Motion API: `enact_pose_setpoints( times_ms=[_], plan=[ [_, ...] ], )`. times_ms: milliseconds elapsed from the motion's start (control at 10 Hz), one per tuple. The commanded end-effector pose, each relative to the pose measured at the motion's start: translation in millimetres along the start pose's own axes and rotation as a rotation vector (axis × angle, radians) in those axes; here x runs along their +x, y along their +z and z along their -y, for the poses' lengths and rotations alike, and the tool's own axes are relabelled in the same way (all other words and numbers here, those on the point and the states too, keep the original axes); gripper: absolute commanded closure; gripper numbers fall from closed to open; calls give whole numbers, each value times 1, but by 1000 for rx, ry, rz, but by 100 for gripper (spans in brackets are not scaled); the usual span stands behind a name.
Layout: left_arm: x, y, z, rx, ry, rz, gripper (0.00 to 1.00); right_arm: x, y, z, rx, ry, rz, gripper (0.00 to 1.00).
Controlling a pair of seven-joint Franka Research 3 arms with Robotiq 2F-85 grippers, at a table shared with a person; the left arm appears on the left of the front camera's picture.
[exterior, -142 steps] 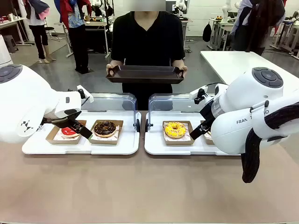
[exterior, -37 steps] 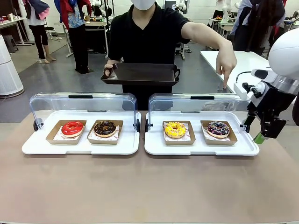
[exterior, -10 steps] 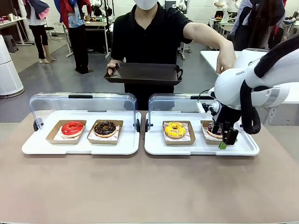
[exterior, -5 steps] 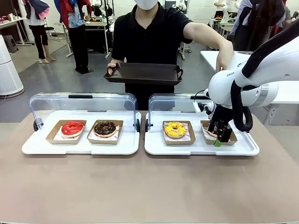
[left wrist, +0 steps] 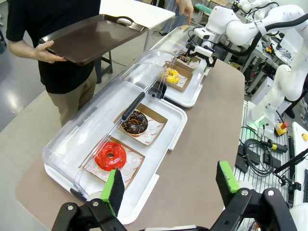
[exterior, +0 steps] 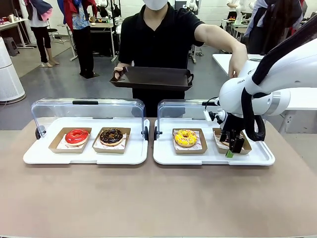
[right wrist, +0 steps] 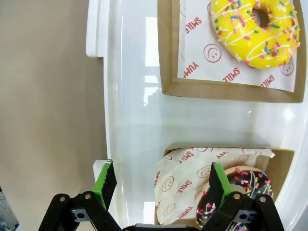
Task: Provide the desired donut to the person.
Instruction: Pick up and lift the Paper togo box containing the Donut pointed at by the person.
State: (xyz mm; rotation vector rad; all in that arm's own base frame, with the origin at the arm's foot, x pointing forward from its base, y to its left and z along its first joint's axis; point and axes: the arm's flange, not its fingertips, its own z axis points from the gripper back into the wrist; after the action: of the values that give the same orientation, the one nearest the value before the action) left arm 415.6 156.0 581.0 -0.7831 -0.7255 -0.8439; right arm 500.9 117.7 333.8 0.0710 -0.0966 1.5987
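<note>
The person in a black T-shirt holds a dark tray and stretches a hand out over the right side. Under that hand, a dark sprinkled donut lies in its cardboard box. My right gripper hangs open just above that box. In the right wrist view the right gripper straddles the box's edge, one pad by the donut, the other over the white tray. Beside it lies a yellow donut. My left gripper is open, high and off to the left.
A second white tray holds a red donut and a chocolate donut in boxes. Clear lids stand raised behind both trays. Bare brown table lies in front.
My right gripper has shifted slightly left and settled over the sprinkled donut's box. The person's tray and outstretched hand have stayed put.
</note>
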Motion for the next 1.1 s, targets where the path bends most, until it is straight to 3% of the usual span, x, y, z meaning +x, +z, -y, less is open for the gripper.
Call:
enact_pose_setpoints(
  times_ms=[0, 400, 500, 600, 700, 800, 1000],
  plan=[
    [0, 1, 1, 0, -3, 4, 0, 2, -5, 9, -13, -1, 40, 0],
    [0, 1, 1, 0, -3, 4, 0, 2, -13, 13, 1, -8, 32, 0],
    [0, 1, 1, 0, -3, 4, 0, 1, -14, 12, -5, 7, 30, 25],
    [0, 1, 1, 0, -3, 4, 0, 2, -14, 12, -6, 11, 29, 58],
    [0, 1, 1, 0, -3, 4, 0, 3, -14, 12, -10, 11, 27, 83],
    [0, 1, 1, 0, -3, 4, 0, 3, -14, 12, -13, 13, 26, 100],
    [0, 1, 1, 0, -3, 4, 0, 2, -15, 12, -17, 14, 26, 100]
  ],
)
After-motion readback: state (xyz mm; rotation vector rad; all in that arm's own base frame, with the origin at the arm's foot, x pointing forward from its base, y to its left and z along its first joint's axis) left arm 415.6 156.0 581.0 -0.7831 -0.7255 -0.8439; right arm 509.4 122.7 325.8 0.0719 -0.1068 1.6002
